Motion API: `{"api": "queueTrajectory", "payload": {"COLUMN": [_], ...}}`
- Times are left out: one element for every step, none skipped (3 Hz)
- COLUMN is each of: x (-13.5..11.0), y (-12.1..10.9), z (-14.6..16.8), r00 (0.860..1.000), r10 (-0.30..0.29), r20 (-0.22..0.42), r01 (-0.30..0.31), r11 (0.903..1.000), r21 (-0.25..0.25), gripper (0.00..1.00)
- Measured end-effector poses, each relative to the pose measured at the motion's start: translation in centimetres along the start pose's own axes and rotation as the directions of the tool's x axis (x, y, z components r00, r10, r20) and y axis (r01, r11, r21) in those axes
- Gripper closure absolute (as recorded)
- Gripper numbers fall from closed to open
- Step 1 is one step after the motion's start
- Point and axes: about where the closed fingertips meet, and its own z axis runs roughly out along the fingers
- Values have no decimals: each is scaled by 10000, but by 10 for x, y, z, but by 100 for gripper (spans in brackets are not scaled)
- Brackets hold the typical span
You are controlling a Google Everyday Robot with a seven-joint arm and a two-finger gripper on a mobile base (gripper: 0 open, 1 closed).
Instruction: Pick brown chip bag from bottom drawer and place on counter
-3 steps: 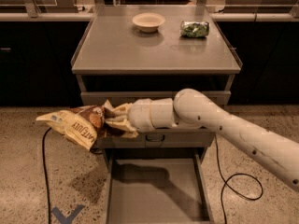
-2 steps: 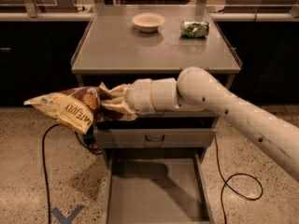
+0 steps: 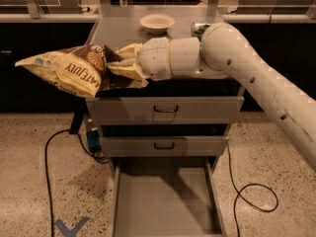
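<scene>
Higher than a moment ago, the tool (image 3: 121, 65) now carries the brown chip bag (image 3: 74, 73) at counter level, its fingers pinching the bag's right end. The bag hangs in the air off the counter's (image 3: 123, 31) near left corner. Below, the bottom drawer (image 3: 165, 201) stands pulled out. A pale bowl (image 3: 157, 22) sits at the far side of the counter. A black cable (image 3: 247, 201) trails over the speckled floor (image 3: 29, 181).
</scene>
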Motion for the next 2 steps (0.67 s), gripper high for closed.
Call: {"api": "queueTrajectory", "payload": {"x": [0,4], "y": [0,-7], "z": [0,-3], "r00": [10000,9996], "r10": [-1,-55], "r20": [-2,-281], "r01": [1,57], "r11": [10000,10000], "r21": [0,72], "gripper": [100,100]}}
